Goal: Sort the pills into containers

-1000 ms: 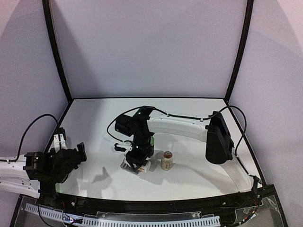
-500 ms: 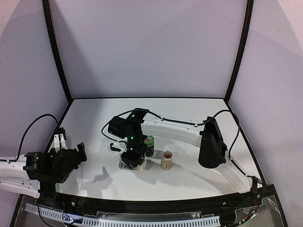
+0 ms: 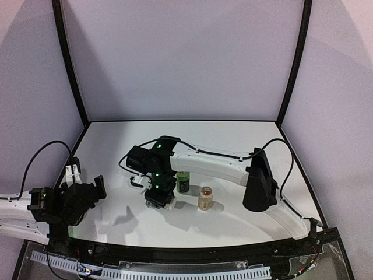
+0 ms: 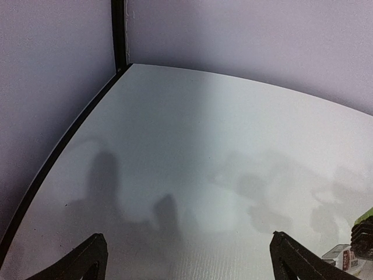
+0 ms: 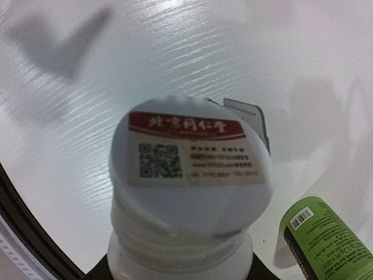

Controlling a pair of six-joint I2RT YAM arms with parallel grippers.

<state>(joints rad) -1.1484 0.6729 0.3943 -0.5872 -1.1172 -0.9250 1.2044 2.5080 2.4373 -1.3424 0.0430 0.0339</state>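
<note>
1. Right wrist view: the right fingers (image 5: 260, 274) show only as dark slivers at the bottom edge. They pinch a white bottle (image 5: 186, 192) low on its ribbed section, and it hangs clear of the worktop (image 3: 245, 140).
2. White bottle: one round flat end faces the camera, bearing a red-banded label and a QR code. Whether that end is cap or base cannot be told. No pill shows at it.
3. Pill box (image 5: 247, 114): one grey corner shows past the white bottle's rim, to the left of the green bottle (image 5: 326, 239). From above it shows only as a pale edge (image 3: 169, 203) under the right wrist, just left of and nearer than the green bottle. Its compartments and lids are hidden.
4. Green bottle: upright on the worktop, near the held bottle but apart from it.
5. Amber bottle (image 3: 205, 198): upright, just right of the green bottle and a little nearer, untouched.
6. Left fingers (image 4: 87, 259): spread wide and holding nothing. They are far left of the green bottle, over bare worktop.
7. Progress, as a judgement: early. No loose pills are visible and no filled compartment can be confirmed. One bottle is in hand over the box. Emptying it, then handling the green and amber bottles, appears to remain.
</note>
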